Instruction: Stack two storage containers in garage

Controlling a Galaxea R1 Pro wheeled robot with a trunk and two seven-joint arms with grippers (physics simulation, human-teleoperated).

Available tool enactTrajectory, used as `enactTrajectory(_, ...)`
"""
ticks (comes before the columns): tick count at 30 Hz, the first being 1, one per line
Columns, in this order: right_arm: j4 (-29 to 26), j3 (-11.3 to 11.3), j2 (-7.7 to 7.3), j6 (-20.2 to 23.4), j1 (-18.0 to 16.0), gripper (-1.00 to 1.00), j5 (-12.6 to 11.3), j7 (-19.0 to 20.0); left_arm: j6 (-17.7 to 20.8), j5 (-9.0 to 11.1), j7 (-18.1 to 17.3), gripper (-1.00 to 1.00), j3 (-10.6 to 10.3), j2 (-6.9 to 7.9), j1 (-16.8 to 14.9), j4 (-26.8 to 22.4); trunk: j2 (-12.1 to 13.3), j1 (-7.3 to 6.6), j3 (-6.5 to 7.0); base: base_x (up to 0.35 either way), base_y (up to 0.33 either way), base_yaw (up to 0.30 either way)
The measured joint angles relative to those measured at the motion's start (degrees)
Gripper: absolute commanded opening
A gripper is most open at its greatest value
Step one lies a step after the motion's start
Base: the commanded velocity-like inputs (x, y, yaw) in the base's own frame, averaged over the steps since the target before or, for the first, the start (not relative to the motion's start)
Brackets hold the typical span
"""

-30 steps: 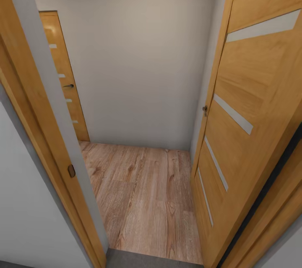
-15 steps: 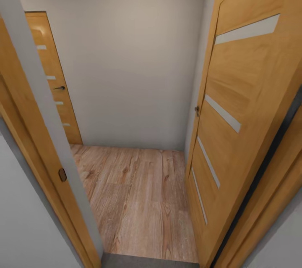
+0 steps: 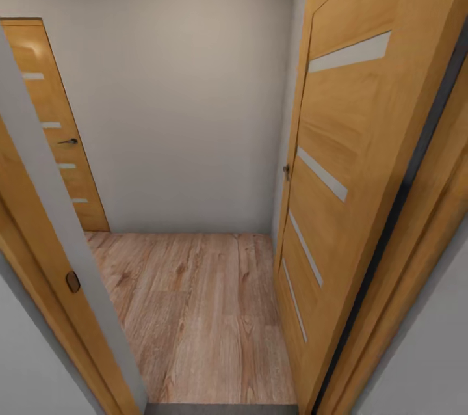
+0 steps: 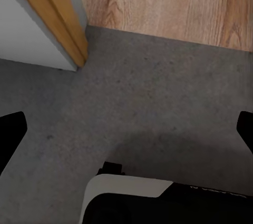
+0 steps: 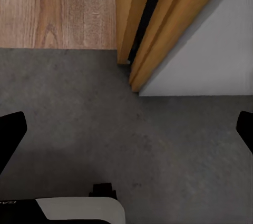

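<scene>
Two honey-coloured wooden doors with pale glass strips show: one swung open point(image 3: 338, 161), one closed point(image 3: 55, 135) in the far wall. The left claw point(image 4: 126, 129) and right claw point(image 5: 126, 129) hang released and empty above the dark grey mottled concrete floor point(image 4: 158, 103), with light wood planks point(image 3: 195, 311) beyond both claws.

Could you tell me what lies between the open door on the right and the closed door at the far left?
In the head view, a plain pale wall and wood-plank floor span from the open door to the closed door.
</scene>
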Motion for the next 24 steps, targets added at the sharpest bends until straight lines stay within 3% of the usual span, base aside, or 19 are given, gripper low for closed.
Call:
enactTrajectory(19,0.0,0.02,0.04,0.0,0.01,1.0,0.26,0.01,-0.01,0.0,0.0,1.0,0.0,0.0,0.0,0.0,0.0,0.0,0.02,0.0,0.0,-0.003)
enactTrajectory(24,0.0,0.03,0.04,0.06,0.0,1.0,0.24,0.04,-0.01,0.0,0.0,1.0,-0.01,0.0,0.0,0.0,0.0,0.0,0.02,0.0,0.0,-0.166)
